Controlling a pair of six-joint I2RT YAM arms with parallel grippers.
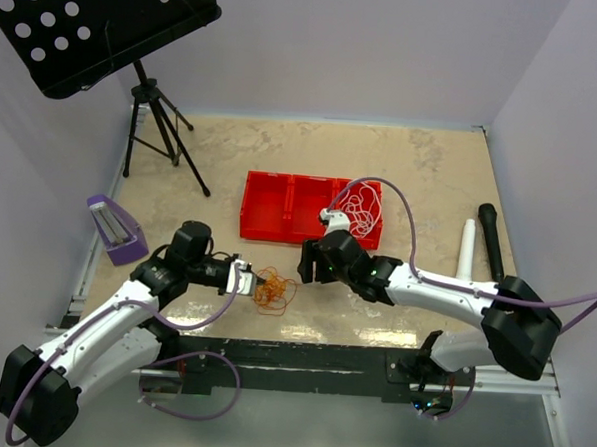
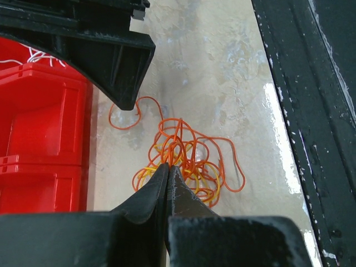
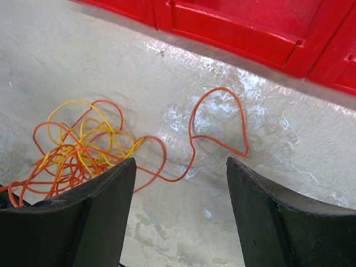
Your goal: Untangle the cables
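Orange and yellow cables [image 1: 273, 290] [image 2: 183, 158] [image 3: 78, 146], thin cords looped into one loose tangle, lie on the beige marbled table [image 1: 431, 170] near its near edge, between the two grippers. At the far left stands a black perforated music stand [image 1: 99, 23] on a tripod, and nearer lies a purple wedge-shaped holder [image 1: 113, 229]. Right of it, the left gripper [image 1: 254, 279] [image 2: 168, 167] reaches the left side of the tangle, its black fingers pressed together with orange strands running into the tips, so it pinches the orange and yellow cables. One orange strand trails out from the tangle's right in an open loop on the table. The right gripper [image 1: 310, 266] [image 3: 181, 162] is just right of the tangle, its fingers spread wide and holding nothing; in the right wrist view that loop shows between them. Just beyond it sits a red plastic tray [image 1: 278, 232] [image 2: 39, 139] [image 3: 233, 22] with three compartments, and a thin white cable [image 1: 357, 209] is heaped in the right compartment. Further right, a white cylinder [image 1: 466, 247] and a black cylinder [image 1: 491, 239] lie side by side.
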